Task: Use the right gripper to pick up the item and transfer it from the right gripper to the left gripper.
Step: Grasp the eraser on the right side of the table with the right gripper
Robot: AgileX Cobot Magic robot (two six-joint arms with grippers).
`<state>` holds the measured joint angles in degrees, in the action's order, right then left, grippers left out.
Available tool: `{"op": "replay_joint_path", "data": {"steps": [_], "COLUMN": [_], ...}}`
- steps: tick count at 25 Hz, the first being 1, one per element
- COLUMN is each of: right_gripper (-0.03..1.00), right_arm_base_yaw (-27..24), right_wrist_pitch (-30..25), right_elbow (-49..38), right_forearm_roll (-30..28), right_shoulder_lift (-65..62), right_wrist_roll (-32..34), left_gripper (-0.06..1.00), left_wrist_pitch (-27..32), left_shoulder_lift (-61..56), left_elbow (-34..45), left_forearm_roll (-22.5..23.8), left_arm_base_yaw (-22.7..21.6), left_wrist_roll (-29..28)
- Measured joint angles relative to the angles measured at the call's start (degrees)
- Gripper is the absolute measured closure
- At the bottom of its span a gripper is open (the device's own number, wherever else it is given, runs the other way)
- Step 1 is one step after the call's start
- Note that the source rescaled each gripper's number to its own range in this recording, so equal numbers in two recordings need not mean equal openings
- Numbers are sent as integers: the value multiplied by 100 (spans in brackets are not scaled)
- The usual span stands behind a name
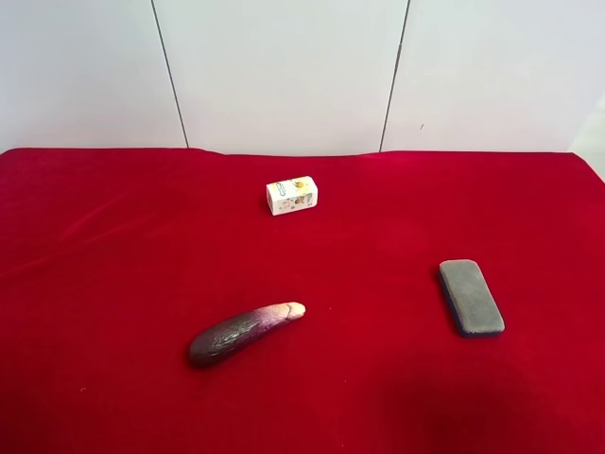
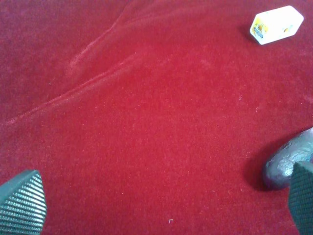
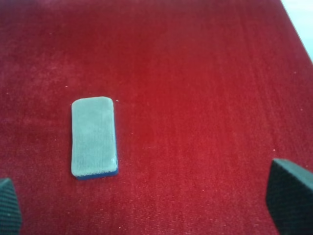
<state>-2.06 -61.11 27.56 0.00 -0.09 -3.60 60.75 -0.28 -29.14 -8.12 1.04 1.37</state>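
The item, a flat grey pad (image 1: pixel 471 296) with a thin blue underside, lies flat on the red cloth at the exterior high view's right. In the right wrist view the pad (image 3: pixel 94 136) lies apart from my right gripper (image 3: pixel 146 205), which is open and empty; only its two fingertips (image 3: pixel 288 193) show at the frame's corners. My left gripper (image 2: pixel 161 203) is open and empty above bare cloth, with one fingertip (image 2: pixel 22 203) at each side. Neither arm shows in the exterior high view.
A dark purple eggplant (image 1: pixel 241 332) lies on the red cloth (image 1: pixel 113 284); its end shows beside a left fingertip (image 2: pixel 286 164). A small white printed box (image 1: pixel 292 195) stands farther back, also in the left wrist view (image 2: pixel 276 24). A white panelled wall (image 1: pixel 284 66) stands behind the table.
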Motion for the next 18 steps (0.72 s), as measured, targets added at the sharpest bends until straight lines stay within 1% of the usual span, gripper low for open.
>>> {"op": "replay_joint_path", "data": {"steps": [4,18], "right_gripper": [-3,-3], "right_arm_base_yaw": [91,103], "right_wrist_pitch": [0,0], "right_elbow": [0,0], "right_forearm_roll": [0,0], "right_shoulder_lift": [0,0], "right_wrist_roll": [0,0], "left_gripper": [-6,-6], "left_wrist_pitch": [0,0], "left_shoulder_lift": [0,0], "left_elbow": [0,0], "left_forearm_roll": [0,0], "left_arm_base_yaw": [0,0], "left_wrist_roll": [0,0]}}
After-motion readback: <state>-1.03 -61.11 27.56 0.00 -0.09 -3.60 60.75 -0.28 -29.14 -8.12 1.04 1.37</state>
